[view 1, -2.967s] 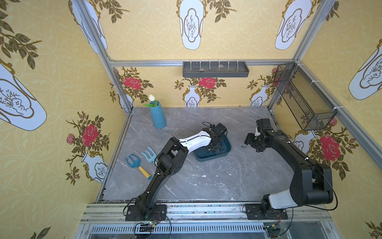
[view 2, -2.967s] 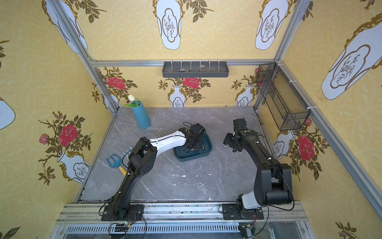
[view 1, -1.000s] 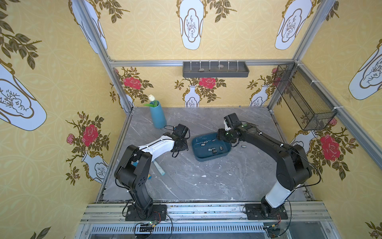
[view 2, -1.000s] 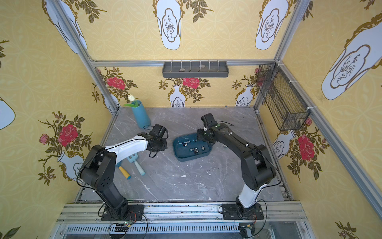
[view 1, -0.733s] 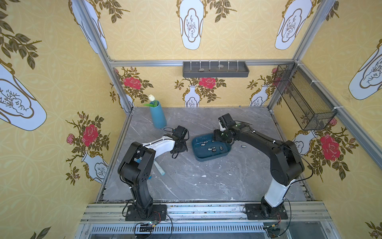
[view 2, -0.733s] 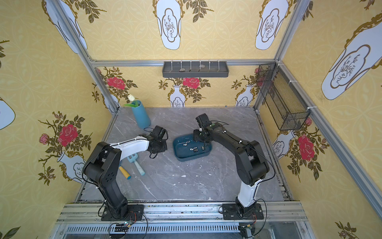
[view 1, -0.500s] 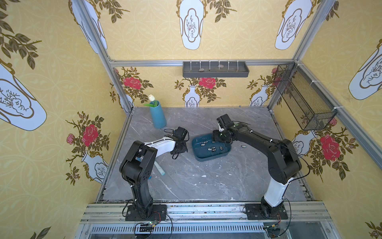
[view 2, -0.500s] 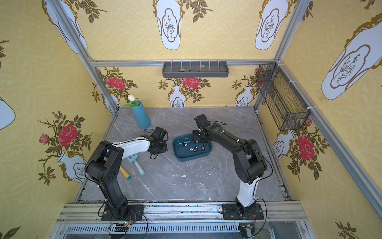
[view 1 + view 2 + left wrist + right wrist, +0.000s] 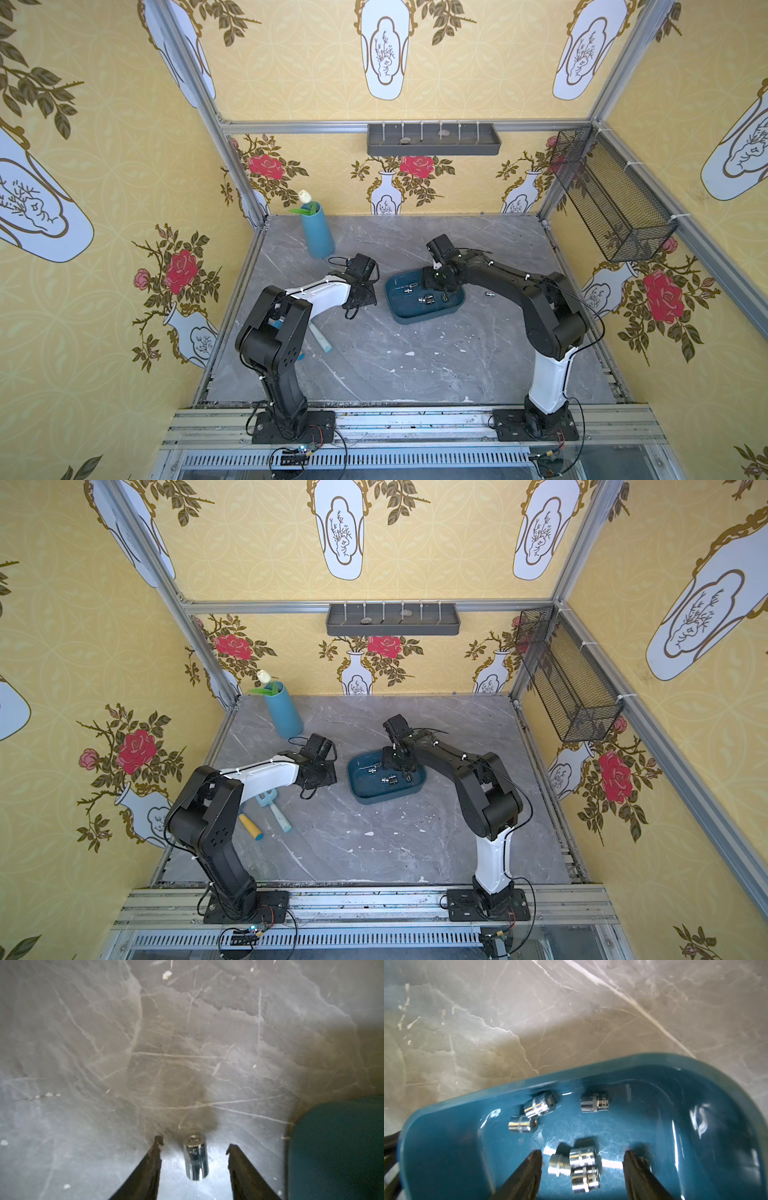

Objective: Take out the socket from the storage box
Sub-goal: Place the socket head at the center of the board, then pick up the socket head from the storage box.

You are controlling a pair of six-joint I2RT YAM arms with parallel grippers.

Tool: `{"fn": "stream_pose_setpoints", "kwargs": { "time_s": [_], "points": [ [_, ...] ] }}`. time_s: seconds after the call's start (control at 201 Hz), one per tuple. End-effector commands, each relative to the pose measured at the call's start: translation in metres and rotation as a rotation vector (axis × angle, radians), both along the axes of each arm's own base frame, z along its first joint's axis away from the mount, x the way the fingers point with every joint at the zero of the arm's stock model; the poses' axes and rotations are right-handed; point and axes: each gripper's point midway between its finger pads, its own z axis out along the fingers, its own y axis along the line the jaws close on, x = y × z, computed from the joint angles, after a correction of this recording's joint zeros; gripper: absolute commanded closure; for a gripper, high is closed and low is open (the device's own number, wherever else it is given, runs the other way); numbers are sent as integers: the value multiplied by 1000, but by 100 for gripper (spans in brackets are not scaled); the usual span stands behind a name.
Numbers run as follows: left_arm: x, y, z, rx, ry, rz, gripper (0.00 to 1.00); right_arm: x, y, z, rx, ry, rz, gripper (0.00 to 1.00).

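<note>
The dark teal storage box (image 9: 415,320) (image 9: 374,800) sits mid-table. Several chrome sockets lie inside it (image 9: 595,1102). My right gripper (image 9: 583,1154) (image 9: 436,286) hangs open inside the box. A tight cluster of sockets (image 9: 582,1158) lies between its fingers, untouched. Left of the box, my left gripper (image 9: 195,1144) (image 9: 362,296) stands open just above the table. One socket (image 9: 195,1159) lies on the marble between its fingers, clear of both. The box's edge (image 9: 336,1147) shows beside it. Another loose socket (image 9: 490,294) rests on the table right of the box.
A blue vase with a white tulip (image 9: 318,230) stands at the back left. Toy garden tools (image 9: 270,802) lie under the left arm. A grey divided tray (image 9: 432,139) hangs on the back wall, and a black mesh basket (image 9: 611,199) on the right wall.
My left gripper has opened and let the socket go onto the table. My right gripper has shifted a little left over the box, still open.
</note>
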Motion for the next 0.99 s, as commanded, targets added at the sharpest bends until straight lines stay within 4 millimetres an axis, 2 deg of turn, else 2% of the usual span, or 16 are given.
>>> {"fn": "stream_pose_setpoints", "kwargs": {
  "time_s": [0.0, 0.264, 0.468, 0.752, 0.986],
  "points": [
    [-2, 1, 11, 4, -9, -15, 42, 9, 5, 1, 1, -25, 0, 33],
    [1, -15, 45, -75, -66, -93, 40, 16, 10, -4, -19, -21, 29, 32],
    [1, -35, 66, -174, -103, -173, 39, 25, 1, -5, -82, -100, 91, 31],
    [-4, -37, 71, -210, -122, -177, 38, 32, 6, -15, -62, -180, 164, 31],
    [-4, -35, 78, -196, -136, -196, 38, 36, 2, -26, -49, -192, 167, 33]
  ]
}}
